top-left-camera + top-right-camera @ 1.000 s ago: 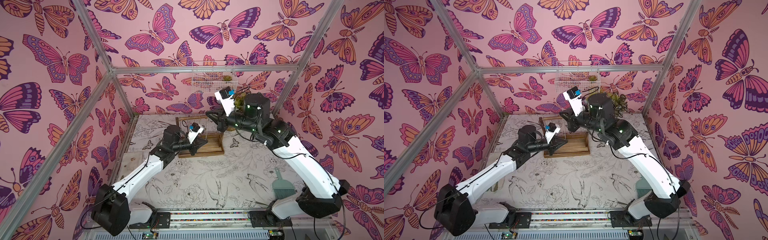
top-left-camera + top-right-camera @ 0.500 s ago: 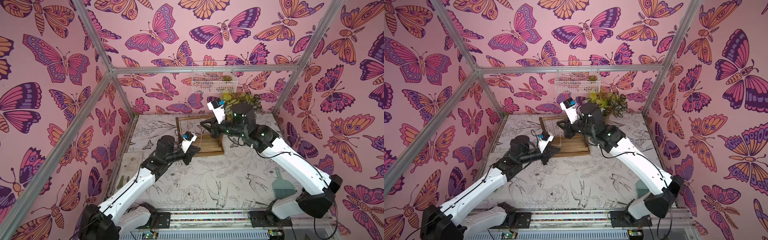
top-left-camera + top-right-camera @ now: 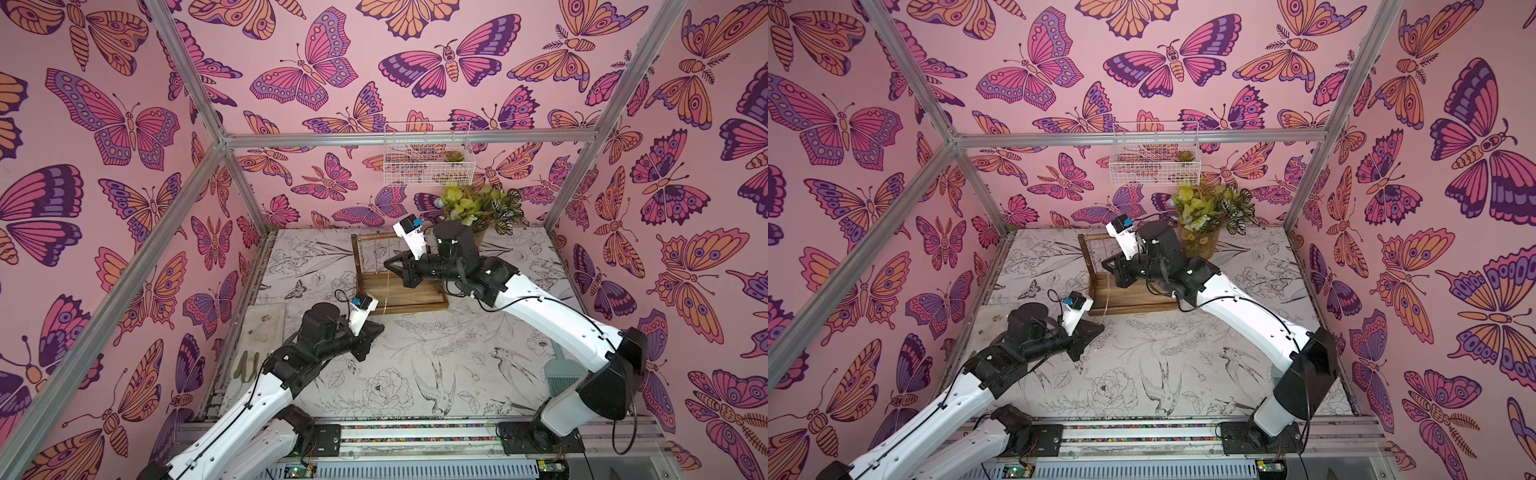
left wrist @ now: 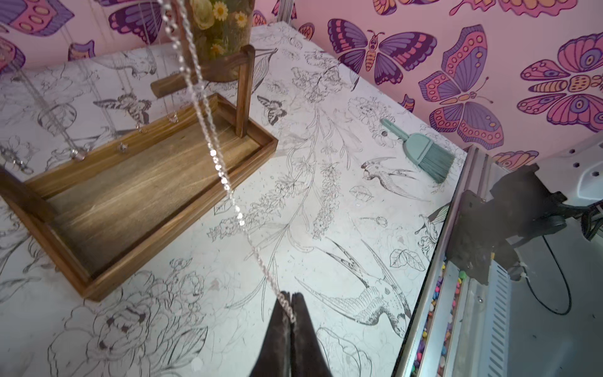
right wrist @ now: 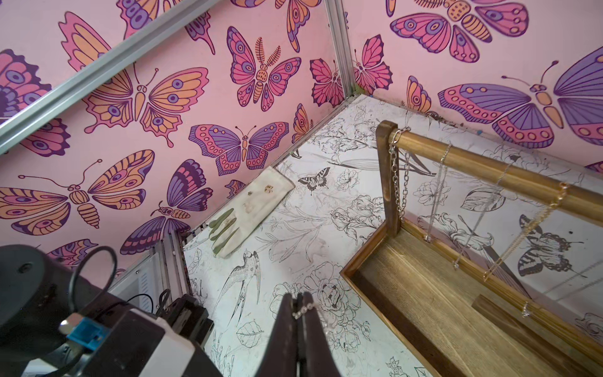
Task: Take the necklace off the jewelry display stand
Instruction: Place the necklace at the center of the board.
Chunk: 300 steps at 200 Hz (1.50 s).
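Note:
A silver necklace (image 4: 225, 182) is stretched between my two grippers. My left gripper (image 4: 290, 298) is shut on one end of it, low over the table just in front of the jewelry display stand (image 3: 399, 306). My right gripper (image 5: 298, 298) is shut on the other end (image 5: 305, 309), higher up over the stand's tray. In both top views the chain (image 3: 387, 295) shows as a thin line from the right gripper (image 3: 386, 264) to the left gripper (image 3: 380, 328). It runs in front of the stand's top bar (image 5: 456, 158), apart from it.
Other chains hang from the top bar, a silver one (image 5: 396, 176) by the upright and a gold one (image 5: 535, 225). A flower vase (image 3: 478, 208) stands behind the stand, under a white wire basket (image 3: 428, 166). A teal brush (image 4: 424, 153) lies right, a glove (image 5: 248, 212) left.
My left gripper has pulled back from the stand toward the table's front, drawing the chain out. My right gripper has come down and forward over the tray.

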Available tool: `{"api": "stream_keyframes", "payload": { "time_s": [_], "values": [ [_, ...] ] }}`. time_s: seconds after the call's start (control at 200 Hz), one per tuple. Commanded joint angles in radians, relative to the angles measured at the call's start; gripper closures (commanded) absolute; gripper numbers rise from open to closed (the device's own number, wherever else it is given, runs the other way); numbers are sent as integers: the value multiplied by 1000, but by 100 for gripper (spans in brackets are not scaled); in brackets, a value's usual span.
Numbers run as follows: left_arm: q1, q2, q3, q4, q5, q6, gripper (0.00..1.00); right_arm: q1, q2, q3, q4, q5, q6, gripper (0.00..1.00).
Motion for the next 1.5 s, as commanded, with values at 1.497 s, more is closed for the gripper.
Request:
{"api": "stream_keyframes", "payload": {
  "time_s": [1.497],
  "values": [
    [-299, -60, -95, -475, -422, -608, 100, 104, 354, -143, 275, -107, 99, 100]
  ]
}}
